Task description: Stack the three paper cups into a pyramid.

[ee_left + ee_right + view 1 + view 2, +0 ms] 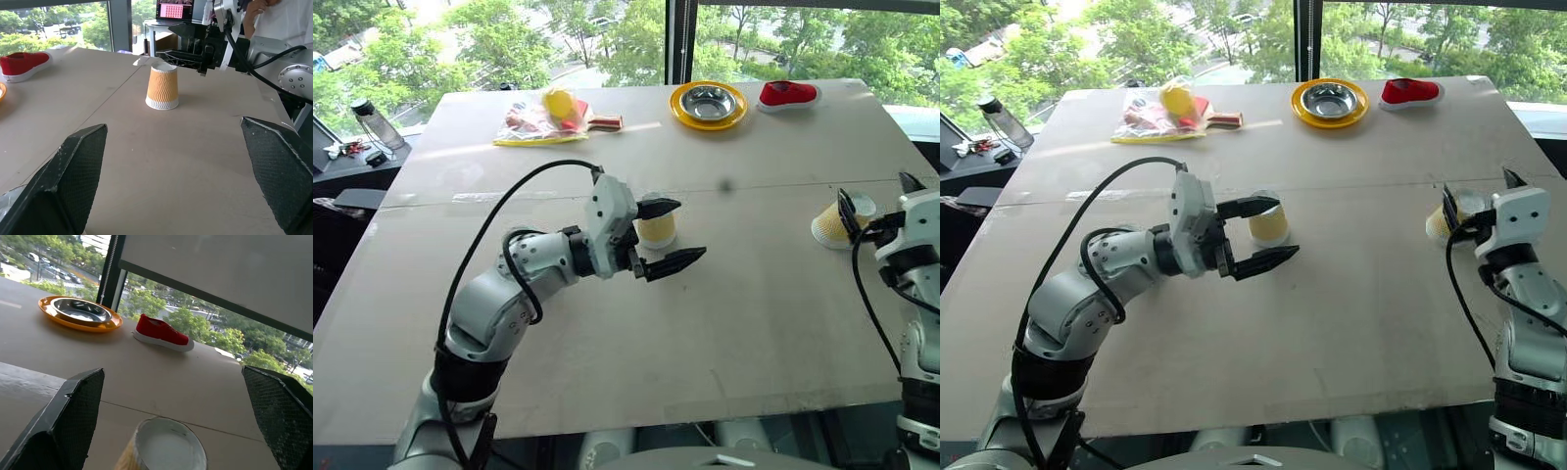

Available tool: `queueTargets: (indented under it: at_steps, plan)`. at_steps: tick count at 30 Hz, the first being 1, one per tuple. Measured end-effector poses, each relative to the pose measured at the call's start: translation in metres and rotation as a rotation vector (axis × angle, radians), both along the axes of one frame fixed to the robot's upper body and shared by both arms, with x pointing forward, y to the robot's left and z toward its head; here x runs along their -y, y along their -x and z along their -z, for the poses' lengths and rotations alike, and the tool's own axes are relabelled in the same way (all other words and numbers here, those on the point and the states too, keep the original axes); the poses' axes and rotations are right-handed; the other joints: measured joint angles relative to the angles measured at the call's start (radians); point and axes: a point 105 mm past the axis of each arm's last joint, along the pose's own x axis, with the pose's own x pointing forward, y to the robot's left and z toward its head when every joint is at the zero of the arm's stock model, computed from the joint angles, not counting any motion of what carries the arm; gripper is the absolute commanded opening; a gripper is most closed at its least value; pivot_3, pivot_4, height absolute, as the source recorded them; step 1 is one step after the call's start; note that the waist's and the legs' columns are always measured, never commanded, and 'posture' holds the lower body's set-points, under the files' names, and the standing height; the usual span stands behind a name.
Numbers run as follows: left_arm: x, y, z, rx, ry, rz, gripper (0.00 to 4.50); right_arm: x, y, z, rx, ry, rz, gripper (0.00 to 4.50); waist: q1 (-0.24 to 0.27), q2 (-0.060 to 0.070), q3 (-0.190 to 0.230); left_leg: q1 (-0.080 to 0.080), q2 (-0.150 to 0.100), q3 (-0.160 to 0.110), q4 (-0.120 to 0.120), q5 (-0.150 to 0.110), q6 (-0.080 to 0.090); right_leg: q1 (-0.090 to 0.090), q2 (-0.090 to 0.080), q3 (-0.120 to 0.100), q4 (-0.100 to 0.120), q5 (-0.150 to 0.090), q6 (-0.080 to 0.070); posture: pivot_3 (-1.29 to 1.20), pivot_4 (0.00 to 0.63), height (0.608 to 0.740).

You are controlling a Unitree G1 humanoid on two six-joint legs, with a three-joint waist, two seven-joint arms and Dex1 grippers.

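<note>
While both arms hung over the worktop [607,372], only two cups could be made out and no pyramid existed yet.

Cup 1 [657,230]: upside down, white base up, mid-worktop. It sat right at the left gripper [670,235], which pointed level toward the robot's right, fingers spread wide, nothing in them. In the head views the cup was partly behind the upper finger [658,208], roughly in the gap or just beyond it; couldn't tell which, nor whether anything touched.

Cup 2 [834,224]: near the worktop's right edge, well apart from cup 1, also base up, axis vertical per the left wrist view. Right gripper [168,406] sat directly behind it, fingers wide apart and empty, cup centred low between them in the right wrist view. Looked like a straight approach line.

Third cup: couldn't find it. May have been nested or hidden; not claiming either.

Judgement: the base pair was still too far apart. Each arm was nearest its own cup, so the right arm was the obvious one to bring cup 2 in beside cup 1. Risk: light cups tip easily if a finger clips the side.

Clutter at the far edge, off the working zone: yellow plate with steel bowl [708,104], red shoe [788,94], plastic bag of items [543,119].
</note>
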Motion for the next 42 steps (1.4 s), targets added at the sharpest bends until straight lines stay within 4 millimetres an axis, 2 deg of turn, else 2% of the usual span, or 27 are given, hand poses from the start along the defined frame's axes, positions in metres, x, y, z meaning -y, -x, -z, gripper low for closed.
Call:
queueTargets:
  at_steps: [5, 11, 16, 23, 29, 30, 33, 35, 40, 42]
  plan:
    - [0.003, -0.002, -0.006, 0.023, -0.004, 0.01, 4.5, 0.007, -0.008, 0.021, -0.055, -0.116, 0.02, 4.45, -0.007, 0.001, 0.0, 0.0, 0.0, 0.0, 0.0, 0.0, 0.0, 0.0, 0.0, 0.001, 0.0, 0.0, 0.0, 0.0, 0.15, 0.74]
    - [0.003, -0.006, -0.008, 0.018, -0.005, -0.017, 4.5, 0.0, -0.02, 0.014, -0.018, -0.192, -0.02, 4.45, -0.007, 0.001, 0.0, 0.0, 0.0, 0.0, 0.001, 0.0, 0.0, 0.0, 0.0, 0.001, 0.0, 0.0, 0.0, 0.0, 0.15, 0.74]
    - [0.003, -0.008, -0.007, 0.004, -0.005, -0.037, 4.5, -0.003, -0.023, 0.013, 0.003, -0.209, -0.038, 4.45, -0.007, 0.001, 0.0, 0.0, 0.0, 0.0, 0.001, 0.0, 0.0, 0.0, 0.0, 0.001, 0.001, 0.0, 0.0, 0.0, 0.15, 0.74]
    - [0.004, -0.008, -0.007, -0.001, -0.001, -0.035, 4.5, -0.006, -0.032, 0.031, -0.067, -0.232, -0.041, 4.45, -0.007, 0.001, 0.0, 0.0, 0.0, 0.0, 0.001, 0.002, -0.003, 0.0, 0.0, 0.001, 0.001, 0.0, 0.0, 0.0, 0.15, 0.74]
    - [0.005, -0.008, -0.008, 0.006, -0.001, -0.039, 4.5, -0.004, -0.037, 0.034, -0.077, -0.244, -0.022, 4.45, -0.007, 0.001, 0.0, 0.0, 0.0, 0.0, 0.001, 0.002, -0.003, 0.0, 0.0, 0.001, 0.001, 0.0, 0.0, 0.0, 0.15, 0.74]
    - [0.005, -0.008, -0.008, 0.006, -0.001, -0.04, 4.5, -0.005, -0.038, 0.033, -0.075, -0.245, -0.023, 3.92, -0.007, 0.001, 0.0, 0.0, 0.0, 0.0, 0.001, 0.002, -0.003, 0.0, 0.0, 0.001, 0.001, 0.0, 0.0, 0.0, 0.15, 0.74]
    - [0.005, -0.008, -0.009, 0.007, -0.001, -0.044, 4.5, -0.007, -0.039, 0.032, -0.073, -0.243, -0.034, 2.7, -0.007, 0.001, 0.0, 0.0, 0.0, 0.0, 0.001, 0.002, -0.003, 0.0, 0.0, 0.001, 0.001, 0.0, 0.0, 0.0, 0.15, 0.74]
    - [0.004, -0.008, -0.009, 0.008, -0.002, -0.045, 4.5, -0.009, -0.04, 0.033, -0.077, -0.24, -0.044, 2.24, -0.007, 0.001, 0.0, 0.0, 0.0, 0.0, 0.001, 0.002, -0.003, 0.0, 0.0, 0.001, 0.001, 0.0, 0.0, 0.0, 0.15, 0.74]
    - [0.003, -0.008, -0.009, 0.015, -0.007, -0.053, 4.5, -0.017, -0.042, 0.033, -0.082, -0.235, -0.076, 2.24, -0.009, 0.001, 0.0, 0.0, 0.0, 0.0, 0.001, 0.002, -0.003, 0.0, 0.0, 0.001, 0.001, 0.0, 0.0, 0.0, 0.15, 0.74]
    - [0.0, -0.007, -0.008, 0.02, -0.007, -0.075, 4.5, -0.028, -0.045, 0.031, -0.09, -0.223, -0.121, 2.24, -0.014, 0.001, 0.0, 0.0, 0.0, 0.0, 0.001, 0.002, -0.003, 0.0, 0.0, 0.002, 0.002, 0.0, 0.0, 0.0, 0.15, 0.74]
